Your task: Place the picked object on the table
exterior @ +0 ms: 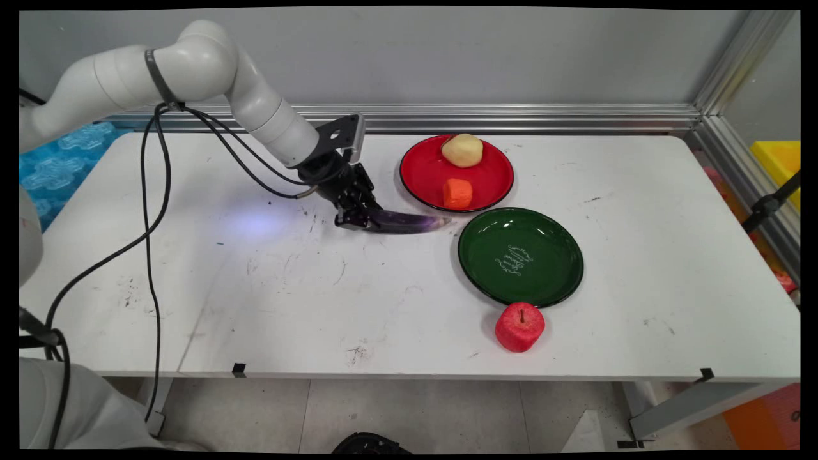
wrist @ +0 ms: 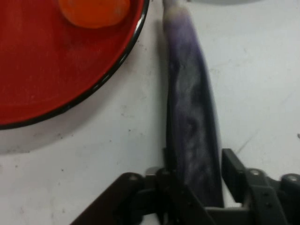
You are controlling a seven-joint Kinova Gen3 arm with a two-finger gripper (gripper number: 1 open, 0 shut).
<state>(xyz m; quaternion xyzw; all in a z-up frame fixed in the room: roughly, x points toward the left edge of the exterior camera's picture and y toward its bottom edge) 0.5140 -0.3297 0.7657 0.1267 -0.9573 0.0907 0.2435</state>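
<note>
A long purple eggplant (exterior: 409,222) lies on the white table (exterior: 268,300), its pale tip pointing at the gap between two plates. My gripper (exterior: 358,219) is down at table height, shut on the eggplant's thick left end. In the hand view the eggplant (wrist: 190,93) runs up from between the fingers, and my gripper (wrist: 197,161) presses one black finger against each of its sides. The red plate (exterior: 492,160) just beyond holds an orange carrot piece (exterior: 457,193) and a yellowish potato (exterior: 462,150). Its rim (wrist: 117,61) and the carrot piece (wrist: 93,11) show at the hand view's upper left.
An empty green plate (exterior: 492,255) with white lettering sits right of the eggplant's tip. A red apple (exterior: 519,327) stands at that plate's near edge. Black cables hang from the arm over the table's left part. An aluminium rail runs along the back.
</note>
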